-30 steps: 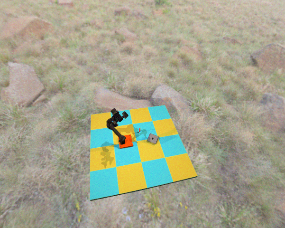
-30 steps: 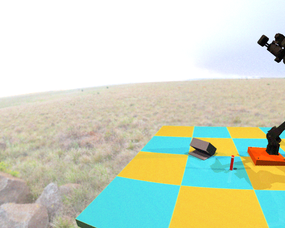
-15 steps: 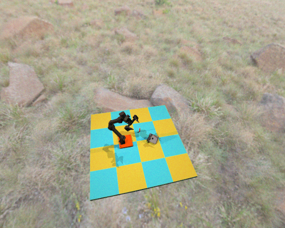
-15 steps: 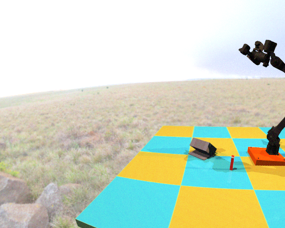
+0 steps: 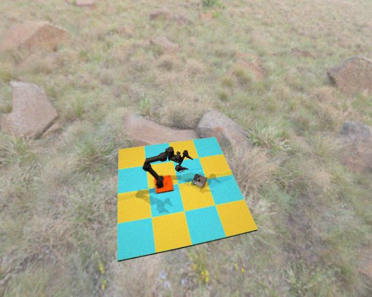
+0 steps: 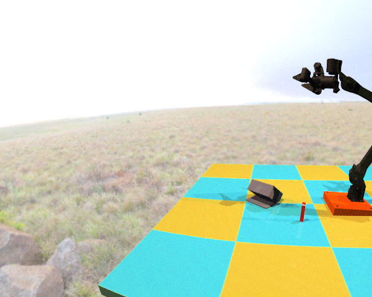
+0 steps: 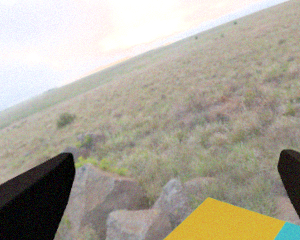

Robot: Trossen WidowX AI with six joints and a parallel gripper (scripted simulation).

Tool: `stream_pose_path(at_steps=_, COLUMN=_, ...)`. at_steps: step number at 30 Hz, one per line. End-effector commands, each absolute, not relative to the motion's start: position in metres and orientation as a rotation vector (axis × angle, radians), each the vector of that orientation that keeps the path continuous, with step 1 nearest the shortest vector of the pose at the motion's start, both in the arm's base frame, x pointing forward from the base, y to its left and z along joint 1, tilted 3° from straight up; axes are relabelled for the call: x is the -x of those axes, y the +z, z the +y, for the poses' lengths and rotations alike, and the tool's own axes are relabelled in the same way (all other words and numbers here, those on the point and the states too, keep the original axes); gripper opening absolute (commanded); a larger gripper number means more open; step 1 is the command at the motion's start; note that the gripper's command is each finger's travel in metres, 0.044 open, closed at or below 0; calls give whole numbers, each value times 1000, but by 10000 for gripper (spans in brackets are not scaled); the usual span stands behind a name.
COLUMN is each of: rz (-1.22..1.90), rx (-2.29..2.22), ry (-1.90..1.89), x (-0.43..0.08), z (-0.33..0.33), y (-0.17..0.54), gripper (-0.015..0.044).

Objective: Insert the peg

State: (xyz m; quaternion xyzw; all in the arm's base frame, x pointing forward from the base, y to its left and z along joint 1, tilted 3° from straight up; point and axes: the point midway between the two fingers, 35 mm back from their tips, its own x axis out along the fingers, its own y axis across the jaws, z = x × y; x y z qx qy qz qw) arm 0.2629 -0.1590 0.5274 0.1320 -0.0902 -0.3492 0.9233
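A thin red peg [image 5: 182,171] [image 6: 302,212] with a pale top stands upright on the checkered table. In the top view it shows only as a small bit just below the lower finger. The sloped grey-brown panel [image 5: 195,183] [image 6: 261,188] stands farther out from the arm's base than the peg, with a dark hole [image 5: 198,180] in its face; the hole's shape is too small to tell. My gripper [image 5: 190,163] [image 6: 297,81] [image 7: 177,154] is open and empty, high above the table and pointing roughly level outward. Neither peg nor panel shows in the wrist view.
The arm's orange base plate [image 5: 169,187] [image 6: 341,204] sits on the blue and yellow checkered table [image 5: 134,237] [image 6: 192,265] [image 7: 230,220]. Rocks and grass lie beyond the table's edges. Shadows of the arm fall on the table.
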Motion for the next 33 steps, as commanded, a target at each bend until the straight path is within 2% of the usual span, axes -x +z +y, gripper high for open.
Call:
stream_pose_path(at_steps=1, rz=-109, rx=-297, ry=-648, x=-287, z=-147, y=507, gripper=440)
stream_pose_path(at_steps=20, rz=318, rx=-388, ry=-398, x=-372, z=-68, y=389, gripper=440)
stream_pose_path(at_steps=33, rz=680, rx=-473, ry=-294, x=-392, z=4, y=290, gripper=440)
